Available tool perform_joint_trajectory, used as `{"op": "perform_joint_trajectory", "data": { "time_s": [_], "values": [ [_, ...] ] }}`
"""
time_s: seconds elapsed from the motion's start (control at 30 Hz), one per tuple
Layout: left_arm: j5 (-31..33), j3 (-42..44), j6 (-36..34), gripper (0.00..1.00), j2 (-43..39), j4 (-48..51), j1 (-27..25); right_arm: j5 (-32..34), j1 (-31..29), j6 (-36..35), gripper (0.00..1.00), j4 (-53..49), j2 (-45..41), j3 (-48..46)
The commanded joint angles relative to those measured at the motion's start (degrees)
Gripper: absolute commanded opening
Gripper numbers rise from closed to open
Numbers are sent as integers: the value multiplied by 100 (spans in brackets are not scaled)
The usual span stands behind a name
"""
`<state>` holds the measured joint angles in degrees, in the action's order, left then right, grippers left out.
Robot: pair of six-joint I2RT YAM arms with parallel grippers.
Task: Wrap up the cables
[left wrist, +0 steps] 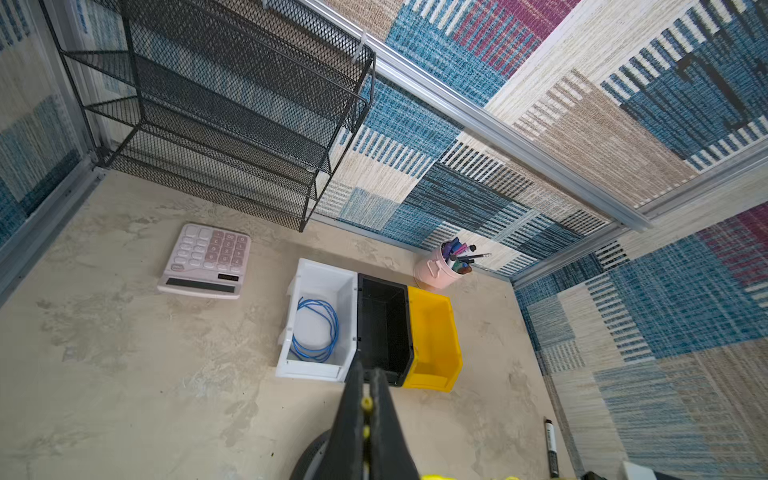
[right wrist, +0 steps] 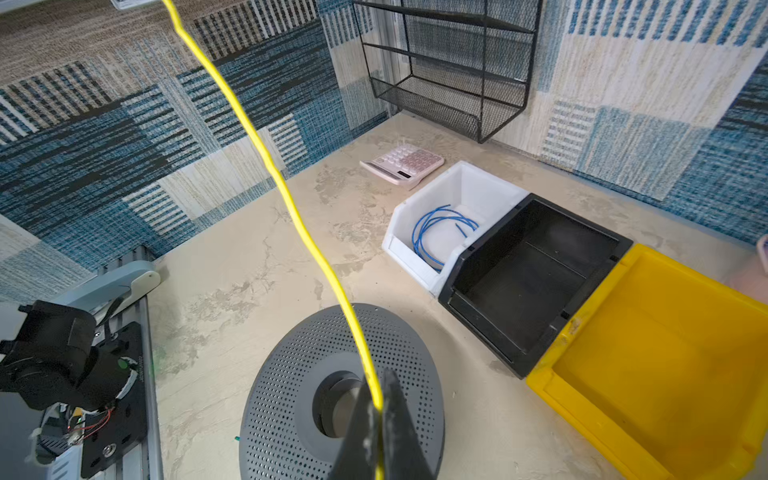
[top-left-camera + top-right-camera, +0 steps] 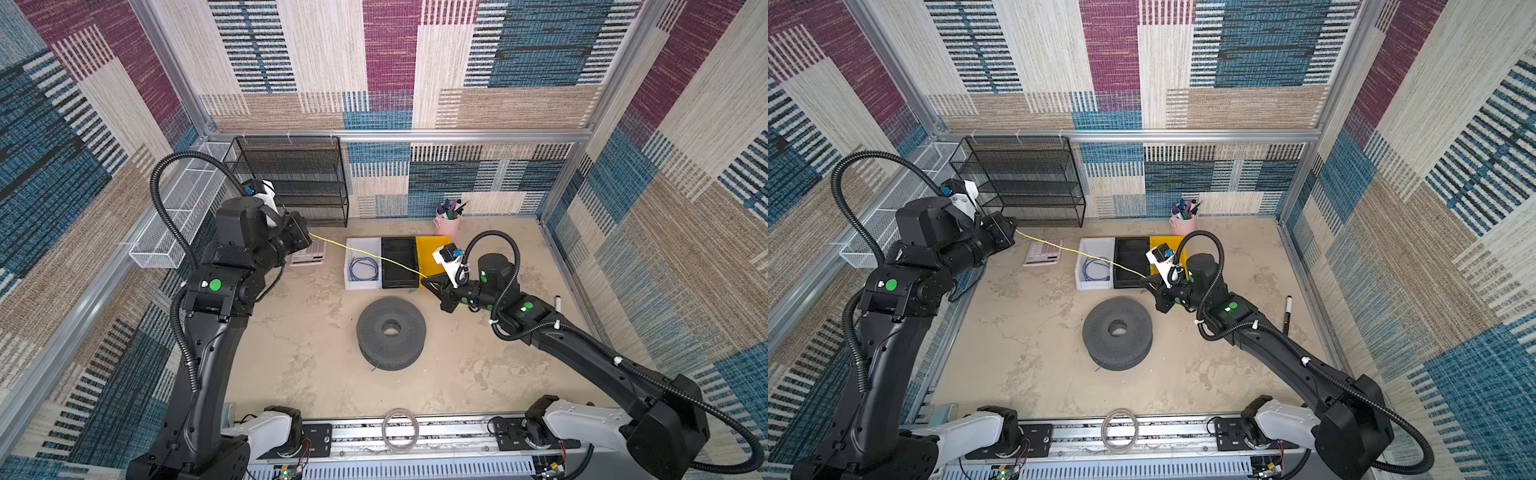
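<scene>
Done: blue cable (image 3: 364, 269) coiled, white bin (image 3: 361, 242).
To do: yellow cable (image 3: 374, 255), uncoiled.
Jaws: L gripper (image 3: 309, 235), R gripper (image 3: 426, 279) clenched on it.

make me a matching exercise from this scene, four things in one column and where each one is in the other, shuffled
Things
1. yellow cable
2. blue cable
3. calculator
4. pink cup of pens

Places
a. coiled inside the white bin
b. stretched between the left gripper and the right gripper, both shut on it
c. by the back wall, beyond the yellow bin
d. flat on the table, in front of the black mesh shelf

Pairs: 1-b, 2-a, 3-d, 4-c
</scene>
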<state>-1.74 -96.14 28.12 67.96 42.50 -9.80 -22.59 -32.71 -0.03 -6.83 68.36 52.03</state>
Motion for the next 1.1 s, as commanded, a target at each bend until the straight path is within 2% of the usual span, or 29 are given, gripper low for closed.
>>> {"op": "perform_joint_trajectory", "data": {
  "time_s": [0.0, 0.23, 0.4, 0.53, 0.77, 0.8, 0.83, 0.87, 1.07],
  "values": [
    [1751, 83, -387, 0, -159, -1832, 75, 376, 64, 38, 0, -1398, 80, -3],
    [1987, 402, -713, 0, -146, -1952, 74, -344, 72, 25, 0, -1448, 224, 239],
    [2100, 667, -870, 0, -293, -2336, 84, -213, 72, -88, 0, -1654, 374, 257],
    [1928, 830, -929, 0, -311, -2839, 84, -650, 73, -77, 0, -1606, 489, 251],
    [1559, 631, -859, 0, -156, -2548, 81, -303, 97, 99, 0, -1724, 603, 635],
    [1542, 647, -811, 3, -176, -2447, 79, -279, 111, 145, 0, -1728, 629, 731],
    [1491, 670, -793, 15, -209, -2355, 81, -280, 132, 181, 0, -1742, 670, 844],
    [1394, 683, -775, 22, -225, -2237, 83, -281, 150, 226, 0, -1767, 729, 975],
    [824, 489, -693, 47, -275, -1230, 92, -308, 161, 487, 0, -1822, 1175, 1565]
  ]
}}
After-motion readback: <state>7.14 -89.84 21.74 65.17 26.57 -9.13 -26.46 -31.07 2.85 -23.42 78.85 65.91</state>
